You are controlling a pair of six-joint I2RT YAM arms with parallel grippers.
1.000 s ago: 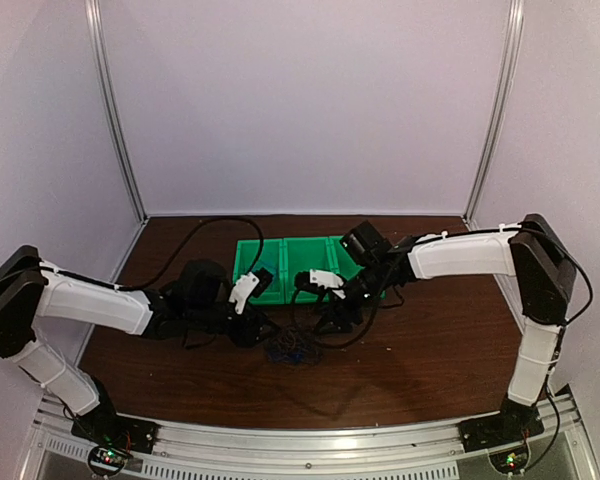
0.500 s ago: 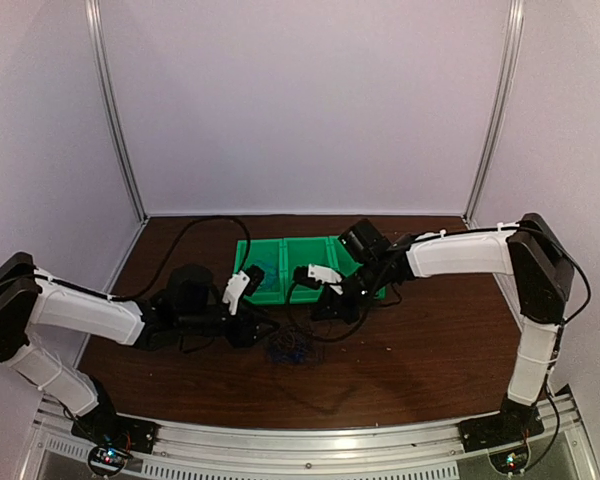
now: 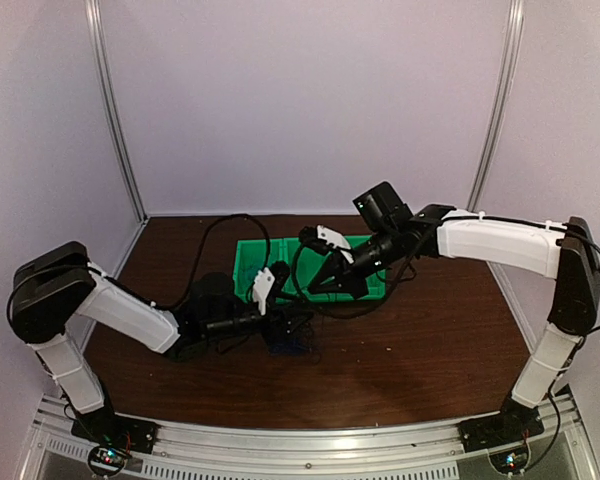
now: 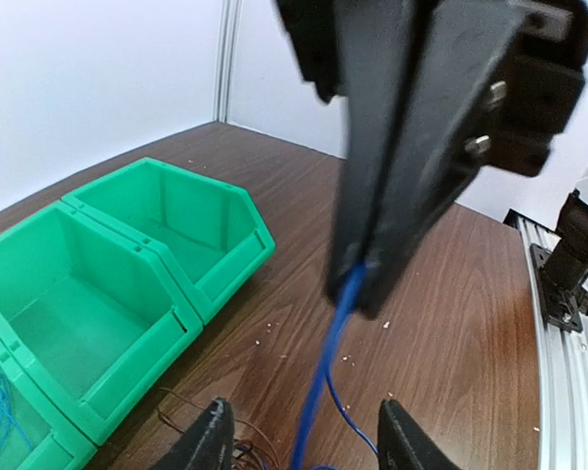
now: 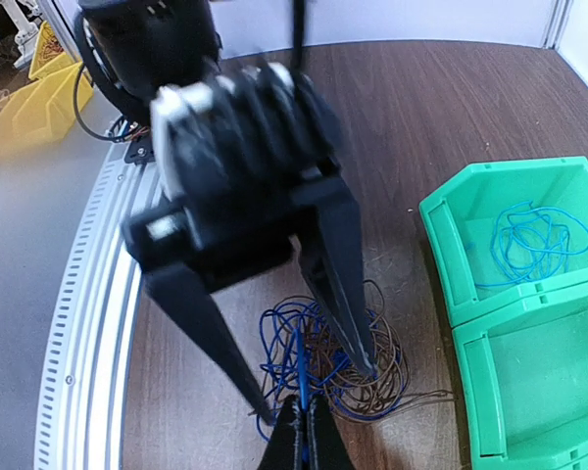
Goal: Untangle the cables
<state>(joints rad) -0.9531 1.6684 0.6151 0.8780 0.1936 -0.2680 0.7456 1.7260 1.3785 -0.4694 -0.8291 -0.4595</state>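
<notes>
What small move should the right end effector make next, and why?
Probably raise the right end effector: it is shut on the thin blue wire, which runs into the tangle of blue and dark wires that the open left end effector straddles.

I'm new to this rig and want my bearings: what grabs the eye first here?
The right pincer is shut on a blue cable rising from the tangle of blue and dark wires on the brown table. The left pincer hangs open over that tangle, beside the green bins.
</notes>
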